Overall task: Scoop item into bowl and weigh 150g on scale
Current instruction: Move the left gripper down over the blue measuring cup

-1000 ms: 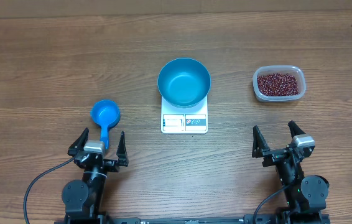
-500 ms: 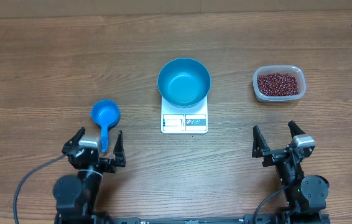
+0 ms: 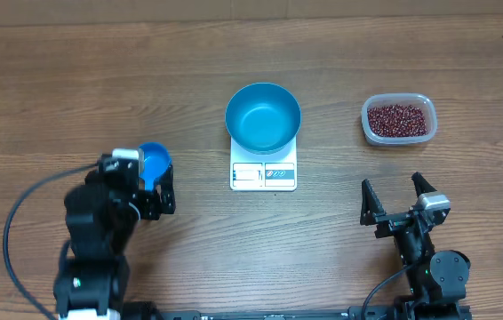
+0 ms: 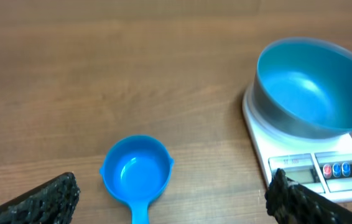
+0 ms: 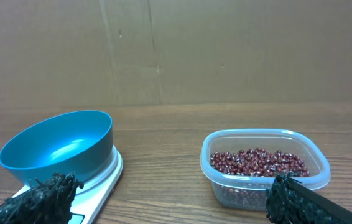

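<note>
Overhead view: picking up the blue scoop (image 3: 155, 157) is the step; the left gripper (image 3: 143, 182) hovers open over it and must next clasp its handle; the right gripper (image 3: 392, 192) stands open, empty; the beans (image 3: 398, 118) lie in the far-right tub (image 3: 366, 132)

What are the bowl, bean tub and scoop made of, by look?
Bowl: smooth blue, soft sheen; plastic or coated metal, can't tell. Tub: clear plastic, beans show through its wall. Scoop: glossy blue plastic, probably moulded in one piece.
</note>
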